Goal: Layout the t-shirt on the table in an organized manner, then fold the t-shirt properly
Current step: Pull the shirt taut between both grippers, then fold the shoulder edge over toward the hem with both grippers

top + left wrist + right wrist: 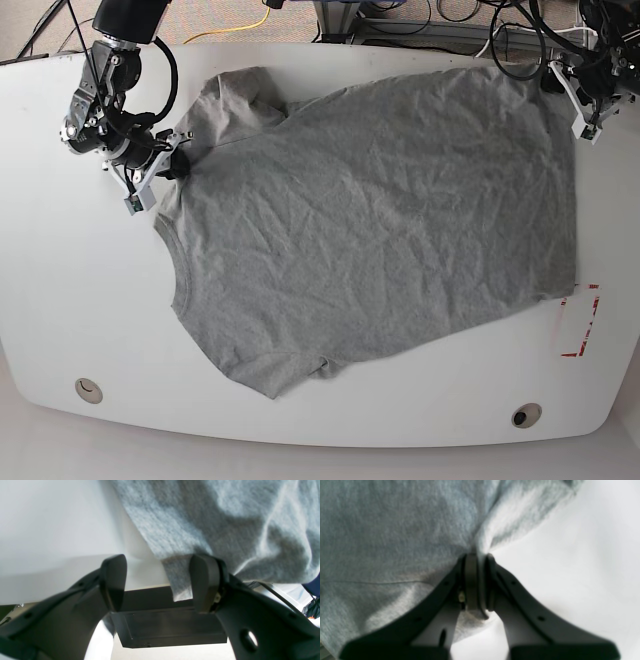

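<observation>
The heather-grey t-shirt [380, 220] lies spread and wrinkled on the white table [80, 300], collar end towards the left of the base view. My right gripper [172, 162] is shut on the shirt's shoulder by the collar; in the right wrist view its jaws [476, 556] pinch a bunched fold of the t-shirt [395, 530]. At the shirt's far right hem corner my left gripper [558, 80] stands open. In the left wrist view a strip of the t-shirt [178, 580] hangs between the fingers of the left gripper [157, 560], against the right finger.
A red-taped rectangle mark [580, 322] sits at the right edge below the shirt. Two round grommet holes [88, 390] [526, 413] lie near the front edge. Cables [450, 15] run behind the table's back edge. Bare white table [570, 555] borders the shirt.
</observation>
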Controlling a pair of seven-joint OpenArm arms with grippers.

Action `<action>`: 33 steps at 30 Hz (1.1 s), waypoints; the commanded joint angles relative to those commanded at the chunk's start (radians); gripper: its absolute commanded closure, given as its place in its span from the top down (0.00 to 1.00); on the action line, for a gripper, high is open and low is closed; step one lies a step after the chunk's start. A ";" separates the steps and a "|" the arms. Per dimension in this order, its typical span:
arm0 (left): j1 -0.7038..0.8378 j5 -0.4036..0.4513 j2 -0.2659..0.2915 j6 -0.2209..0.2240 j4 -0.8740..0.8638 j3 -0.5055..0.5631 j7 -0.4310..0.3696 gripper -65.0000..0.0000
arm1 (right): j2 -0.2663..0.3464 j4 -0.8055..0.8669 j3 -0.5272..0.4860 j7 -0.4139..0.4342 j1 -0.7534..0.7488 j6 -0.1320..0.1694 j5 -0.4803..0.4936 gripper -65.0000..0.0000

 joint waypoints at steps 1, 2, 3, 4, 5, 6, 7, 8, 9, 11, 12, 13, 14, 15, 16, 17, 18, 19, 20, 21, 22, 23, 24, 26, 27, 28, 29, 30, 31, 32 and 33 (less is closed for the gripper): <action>0.002 0.000 0.000 0.000 0.000 0.000 0.000 0.57 | 0.000 0.000 0.000 0.000 0.000 0.000 0.000 0.09; 0.002 0.000 0.000 0.000 0.000 0.000 0.000 0.55 | 0.000 0.000 0.000 0.000 0.000 0.000 0.000 0.09; 0.002 0.003 0.000 0.000 0.000 0.000 0.002 0.51 | 0.000 0.000 0.000 0.000 0.000 0.000 0.000 0.09; 0.002 0.005 0.000 0.000 0.000 0.000 0.002 0.43 | 0.000 0.000 0.000 0.000 0.000 0.000 0.000 0.09; 0.002 0.005 -0.002 0.000 0.000 0.000 0.002 0.37 | 0.000 0.000 0.000 0.000 0.002 0.000 0.000 0.09; 0.000 0.005 -0.003 0.000 0.000 0.000 0.002 0.26 | 0.000 0.000 0.000 0.000 0.002 0.000 0.000 0.09; 0.000 0.006 -0.005 0.000 0.000 -0.003 0.002 0.13 | 0.000 0.000 0.000 0.000 0.002 0.000 0.000 0.09; 0.000 0.006 -0.005 0.000 0.000 -0.003 0.002 0.08 | 0.000 0.000 0.000 0.000 0.002 0.000 0.000 0.09; -0.003 0.006 -0.005 0.000 -0.002 -0.005 0.002 0.00 | 0.000 0.000 0.000 0.000 0.002 0.000 0.000 0.09; -0.003 0.006 -0.005 0.000 -0.002 -0.006 0.002 0.00 | 0.000 0.000 0.000 0.000 0.002 0.000 0.000 0.09; -0.003 0.006 -0.006 0.000 0.000 -0.008 0.002 0.01 | 0.000 0.000 0.000 0.000 0.003 0.000 0.000 0.09; -0.003 0.006 -0.006 0.000 0.000 -0.012 0.002 0.00 | 0.000 0.000 0.000 0.000 0.003 0.000 0.000 0.09; -0.003 0.006 -0.006 0.000 0.002 -0.025 0.002 0.00 | 0.000 0.000 0.000 0.000 0.003 0.000 0.000 0.09; -0.003 0.005 -0.006 0.000 0.002 -0.035 0.003 0.00 | 0.000 0.000 0.000 0.000 0.003 0.000 0.000 0.09; -0.003 0.002 -0.006 0.000 0.003 -0.048 0.003 0.00 | 0.000 0.000 0.000 0.000 0.003 0.000 0.000 0.09; -0.005 0.002 -0.006 0.000 0.018 -0.060 0.003 0.00 | -0.002 0.002 0.000 0.000 0.003 0.000 0.002 0.09; -0.005 0.000 -0.006 0.000 0.035 -0.071 0.005 0.00 | -0.002 0.002 0.000 -0.002 0.005 0.000 0.002 0.09; -0.003 0.000 -0.005 0.000 0.061 -0.080 0.006 0.00 | -0.002 0.006 0.000 -0.002 0.005 0.000 0.002 0.09; -0.002 0.000 -0.005 0.000 0.092 -0.089 0.006 0.00 | -0.002 0.017 0.000 -0.003 0.005 0.000 0.002 0.09; -0.002 0.000 -0.003 0.000 0.137 -0.098 0.008 0.00 | -0.002 0.044 0.000 -0.005 0.002 0.000 0.002 0.09; 0.000 0.000 -0.003 0.000 0.147 -0.100 0.008 0.00 | -0.002 0.055 0.000 -0.005 0.002 0.000 0.002 0.09; 0.000 0.000 -0.005 0.000 0.169 -0.104 0.014 0.00 | -0.002 0.078 0.000 -0.005 0.000 0.000 0.002 0.09; -0.002 0.000 -0.005 0.000 0.186 -0.104 0.026 0.00 | -0.003 0.101 0.000 -0.005 -0.002 0.000 0.002 0.09; -0.006 0.000 -0.006 0.000 0.203 -0.109 0.051 0.00 | -0.015 0.129 0.000 -0.008 -0.002 0.000 0.003 0.09; -0.011 0.000 -0.006 0.000 0.216 -0.121 0.072 0.00 | -0.023 0.150 0.000 -0.018 -0.002 0.000 0.003 0.09; -0.025 0.000 -0.006 0.000 0.229 -0.137 0.092 0.00 | -0.026 0.170 0.000 -0.037 0.003 0.000 0.003 0.09; -0.035 0.000 -0.006 0.000 0.235 -0.144 0.103 0.00 | -0.026 0.184 0.000 -0.048 0.005 0.000 0.003 0.09; -0.051 0.000 -0.006 0.000 0.238 -0.155 0.120 0.00 | -0.032 0.204 0.000 -0.063 0.009 0.000 0.003 0.09; -0.061 0.000 -0.006 0.000 0.239 -0.158 0.133 0.00 | -0.035 0.227 0.000 -0.075 0.020 0.000 0.003 0.09; -0.078 0.000 -0.006 0.000 0.241 -0.161 0.149 0.00 | -0.037 0.252 0.000 -0.086 0.026 0.000 0.003 0.09; -0.094 0.000 -0.006 0.000 0.242 -0.163 0.161 0.00 | -0.043 0.276 0.000 -0.095 0.029 0.000 0.003 0.09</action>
